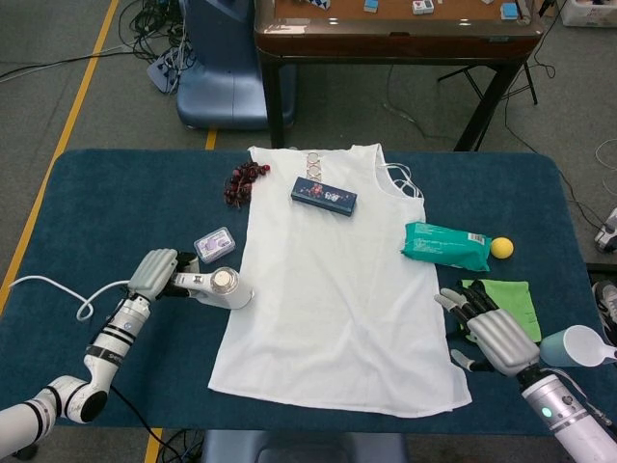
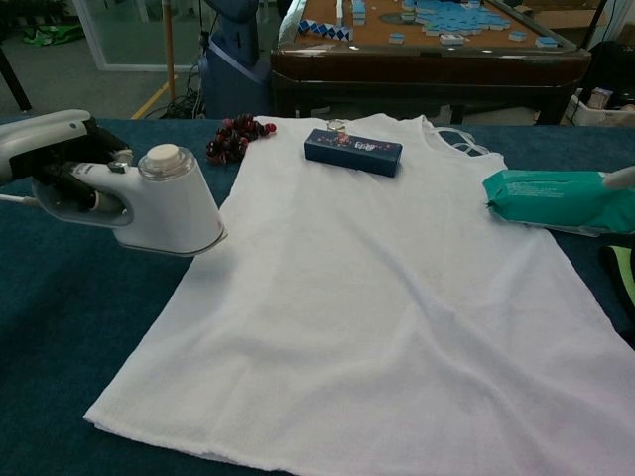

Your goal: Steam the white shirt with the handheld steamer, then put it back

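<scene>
The white shirt (image 1: 337,289) lies flat across the middle of the blue table (image 1: 116,193), and it fills most of the chest view (image 2: 397,297). My left hand (image 1: 154,273) grips the handle of the white handheld steamer (image 1: 220,286). The steamer's head is at the shirt's left edge. In the chest view the steamer (image 2: 169,203) hangs slightly above the table, with my left hand (image 2: 45,149) wrapped around its handle. My right hand (image 1: 490,333) holds nothing, its fingers spread, just beside the shirt's lower right edge.
A dark blue box (image 1: 324,196) lies on the shirt near the collar. A teal wipes pack (image 1: 446,245), a yellow ball (image 1: 501,248) and a green cloth (image 1: 506,297) sit to the right. Dark red beads (image 1: 245,181) and a small clear case (image 1: 214,244) lie to the left. The steamer's white cord (image 1: 58,289) trails left.
</scene>
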